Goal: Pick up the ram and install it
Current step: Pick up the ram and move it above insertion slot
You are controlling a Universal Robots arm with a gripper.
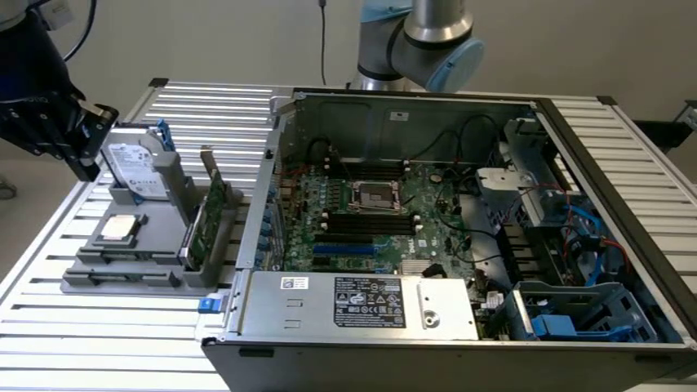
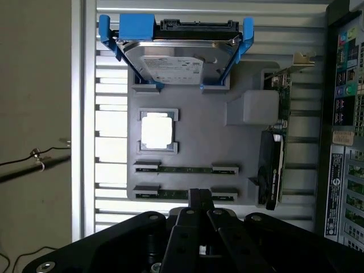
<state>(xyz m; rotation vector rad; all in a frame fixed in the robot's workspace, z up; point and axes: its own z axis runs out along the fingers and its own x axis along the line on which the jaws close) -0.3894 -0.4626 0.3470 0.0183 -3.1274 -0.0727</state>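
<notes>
Now gripper [image 2: 200,199], pressed shut & empty, hangs over parts tray [image 2: 216,148]; nearer ram stick [image 2: 173,194] lies below at tray's near end, long axis left-right in the exterior view.

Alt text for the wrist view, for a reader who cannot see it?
The gripper hangs above a grey parts holder, nearest two ram sticks lying in its slots. The holder also carries a processor chip, a hard drive with blue handles and a green expansion card.

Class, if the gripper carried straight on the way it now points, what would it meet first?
Most likely the nearer ram in the grey holder, which sits right at the tip of the gripper in the wrist view; depth is unclear.
</notes>
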